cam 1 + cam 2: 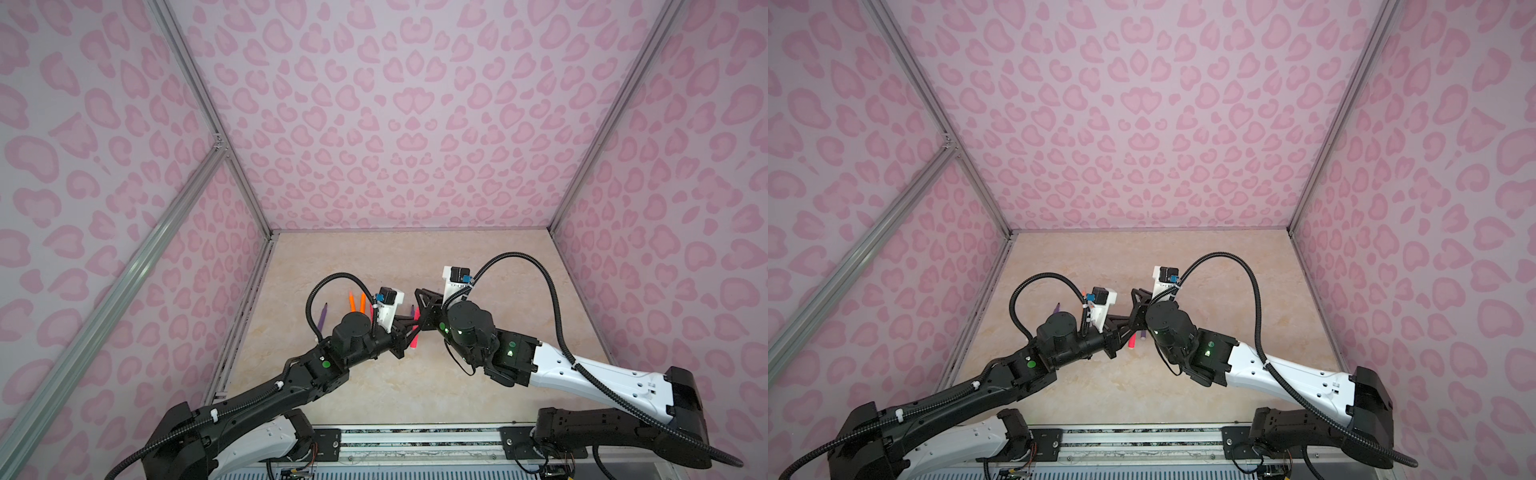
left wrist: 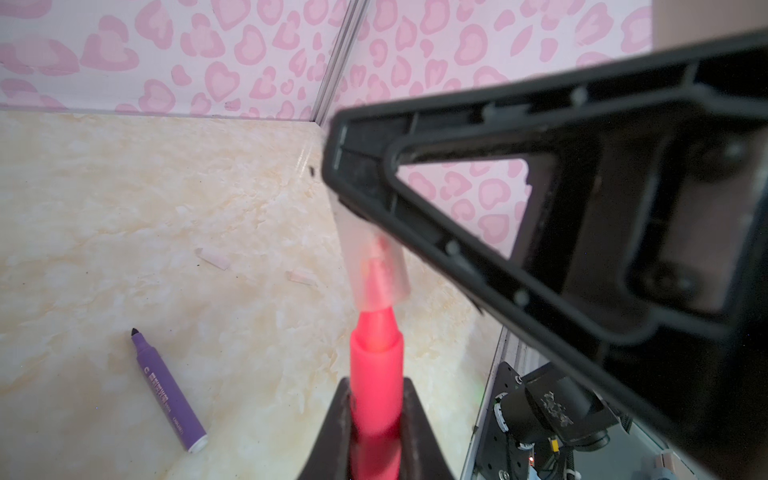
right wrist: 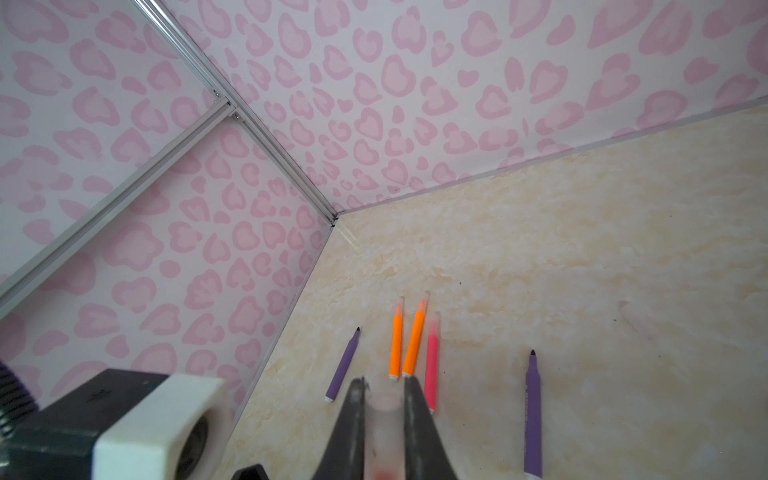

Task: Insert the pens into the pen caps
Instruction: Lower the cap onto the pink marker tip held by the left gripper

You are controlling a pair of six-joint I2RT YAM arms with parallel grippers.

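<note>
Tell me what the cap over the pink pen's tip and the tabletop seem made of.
The cap: likely frosted clear plastic; the pink pen's tip shows through. The tabletop: marble-look, cream with tan veining; possibly printed laminate, cannot tell.

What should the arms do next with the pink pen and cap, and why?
Probably push the pink pen in the left gripper further into the clear cap held by the right gripper: its tip is inside, but the cap's mouth stops short of the barrel's shoulder.
</note>
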